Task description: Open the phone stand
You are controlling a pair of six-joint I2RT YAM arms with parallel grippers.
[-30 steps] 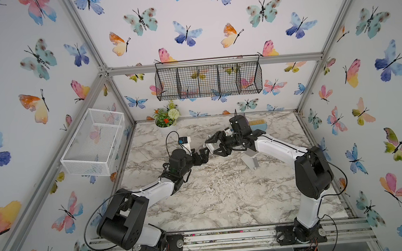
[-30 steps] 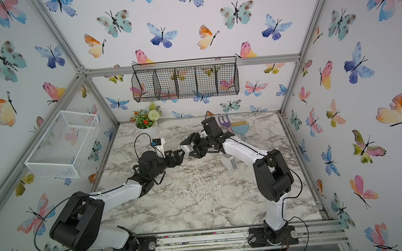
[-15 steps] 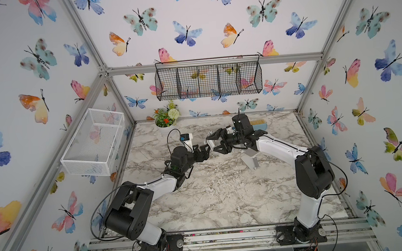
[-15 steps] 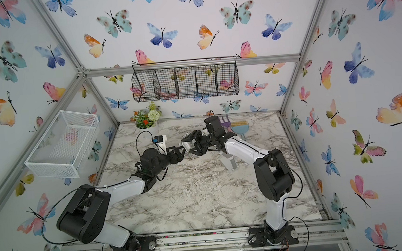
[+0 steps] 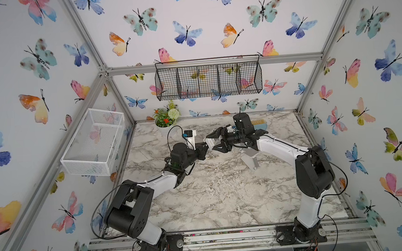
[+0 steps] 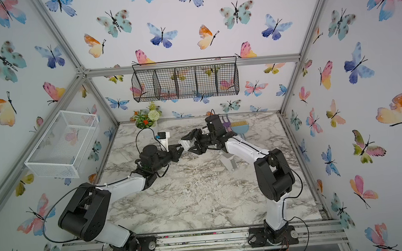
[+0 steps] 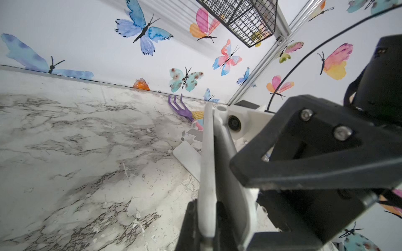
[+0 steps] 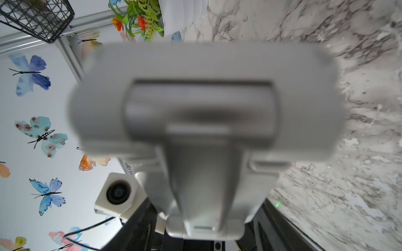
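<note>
Front rail first: two arm bases, both arms stretched inward over the marble table (image 5: 224, 197). A little further in, under the right forearm: a second white folding bracket (image 5: 250, 159), lying on the marble, apart from both pincers.

Mid-table now, and a meeting in the air: phone stand (image 5: 209, 143) held up off the surface, caught from both sides. On one side the left gripper (image 5: 204, 149), pressed tight together, pinching one thin white plate of the stand edge-on. Shows clearly from the left wrist, with the second plate close against the first. Opposite, the right gripper (image 5: 214, 141), fingers spread around the stand's thicker body and clamped on it, one above and one below in both top views. From the right wrist, a blurred grey-white mass across the middle of the picture; the grey hinge barrel shows across its upper part.

Further back: potted plant (image 5: 166, 116) in the far left corner, purple rake (image 6: 226, 123) and blue brush (image 6: 240, 127) side by side near the back edge. White wire basket (image 5: 94, 140) on the left wall. Farthest of all: black wire basket (image 5: 207, 80) hung on the back wall.
</note>
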